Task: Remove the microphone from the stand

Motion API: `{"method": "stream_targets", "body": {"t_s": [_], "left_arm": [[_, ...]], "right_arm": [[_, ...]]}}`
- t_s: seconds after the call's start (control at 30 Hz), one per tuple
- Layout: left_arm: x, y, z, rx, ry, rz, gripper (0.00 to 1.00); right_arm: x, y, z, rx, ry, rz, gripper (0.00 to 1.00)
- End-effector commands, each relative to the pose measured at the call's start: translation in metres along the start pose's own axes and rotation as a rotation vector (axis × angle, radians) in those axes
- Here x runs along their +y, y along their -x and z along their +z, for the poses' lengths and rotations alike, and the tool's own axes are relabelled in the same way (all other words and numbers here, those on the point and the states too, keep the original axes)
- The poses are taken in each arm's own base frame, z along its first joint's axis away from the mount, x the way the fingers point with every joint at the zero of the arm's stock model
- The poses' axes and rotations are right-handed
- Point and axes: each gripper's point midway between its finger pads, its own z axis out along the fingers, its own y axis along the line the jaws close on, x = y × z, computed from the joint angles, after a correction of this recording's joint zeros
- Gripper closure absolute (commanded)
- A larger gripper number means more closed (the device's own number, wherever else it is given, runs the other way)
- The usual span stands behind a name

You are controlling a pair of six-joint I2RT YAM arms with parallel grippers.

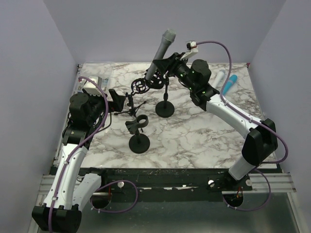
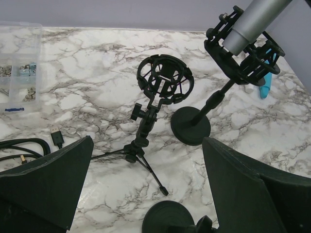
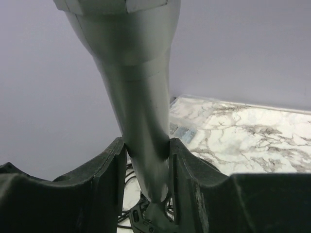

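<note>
Right gripper [image 3: 146,162] fingers fill the wrist view: jaws clamped on the microphone [image 3: 138,82], low on its grey barrel, with the head well above the jaws. Just below the jaws, the mic tail looks seated in the shock-mount clip [image 2: 243,63] on the round-base stand [image 2: 190,127]. Can't tell if it has cracked loose at all.

Left gripper [image 2: 146,145] jaws wide apart, nothing between them. Ahead of them is an empty tripod mount [image 2: 164,80], with the mic stand beyond that.

So: grasp done, extraction not. Left to do, my read: pull up along the barrel axis until the tail clears the clip. Nothing pins the stand, so it may lift with the mic.
</note>
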Motion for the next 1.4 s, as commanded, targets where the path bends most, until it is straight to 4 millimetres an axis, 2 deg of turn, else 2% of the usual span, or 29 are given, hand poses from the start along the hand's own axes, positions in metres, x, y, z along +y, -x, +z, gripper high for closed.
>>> {"method": "stream_targets", "body": {"t_s": [0.0,0.07,0.27,0.4,0.57,0.8,1.0,1.1,1.2,1.37], "left_arm": [[-0.008,0.006,-0.001,-0.018,-0.035,0.007,0.01],[-0.008,0.006,-0.001,-0.016,-0.034,0.006,0.01],[-0.009,0.006,-0.001,-0.018,-0.039,0.005,0.01],[-0.009,0.006,-0.001,-0.018,-0.039,0.005,0.02],[-0.011,0.005,0.000,-0.011,-0.044,0.004,0.01],[-0.015,0.003,0.001,-0.005,-0.060,0.003,0.01],[-0.023,0.000,0.001,0.005,-0.076,0.012,0.01],[-0.032,-0.007,0.004,0.031,-0.100,0.024,0.01],[-0.038,-0.010,0.005,0.042,-0.116,0.036,0.01],[-0.045,-0.009,0.001,0.039,-0.127,0.056,0.01]], "right_arm": [[0.028,0.059,-0.007,-0.133,0.023,-0.040,1.00],[0.031,0.072,-0.012,-0.157,0.009,-0.070,0.99],[0.013,0.117,-0.038,-0.273,-0.168,-0.187,0.99],[-0.018,0.133,-0.060,-0.317,-0.367,-0.263,0.99],[-0.068,0.133,-0.094,-0.308,-0.629,-0.396,0.99],[-0.160,0.108,-0.142,-0.201,-0.968,-0.511,0.99],[-0.262,0.077,-0.185,-0.017,-1.181,-0.343,0.99],[-0.299,0.054,-0.201,0.099,-1.253,-0.243,0.99],[-0.326,0.039,-0.222,0.162,-1.311,-0.157,0.99],[-0.373,0.018,-0.266,0.223,-1.403,-0.017,0.99]]}}
